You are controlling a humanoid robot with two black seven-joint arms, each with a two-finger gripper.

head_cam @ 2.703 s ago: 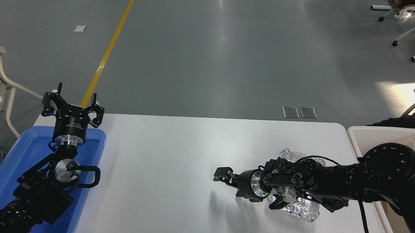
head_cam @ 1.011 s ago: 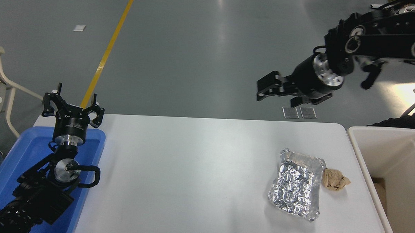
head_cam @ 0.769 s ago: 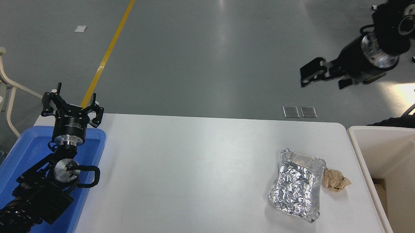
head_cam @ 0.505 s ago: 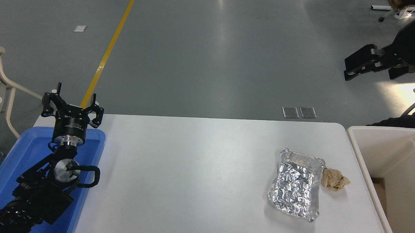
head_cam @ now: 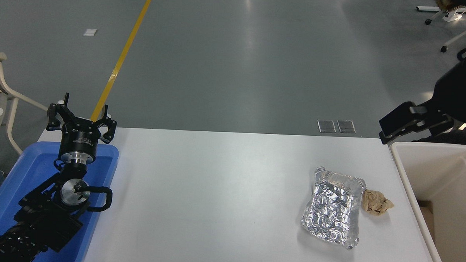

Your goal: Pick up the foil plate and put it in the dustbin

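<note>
The foil plate (head_cam: 333,214), shiny, crinkled and rectangular, lies flat on the white table (head_cam: 215,184) at the right front. The cream dustbin (head_cam: 400,160) stands just past the table's right edge, its deep inside partly in view. My right gripper (head_cam: 388,130) hangs in the air above the table's far right corner, beside the dustbin's far left corner. Its jaws stand close together with nothing in them, well clear of the plate. My left gripper (head_cam: 80,120) is parked open at the far left, over a blue tray.
A small crumpled tan paper ball (head_cam: 376,202) touches the plate's right rim. A shallow blue tray (head_cam: 22,178) sits under the left arm at the table's left end. A dark shape (head_cam: 461,135) lies behind the dustbin. A chair (head_cam: 2,80) stands off the left side.
My right arm lifted off the foil plate, swung high and to the right, then came down to the table's far right corner. The plate and paper ball stayed put.
</note>
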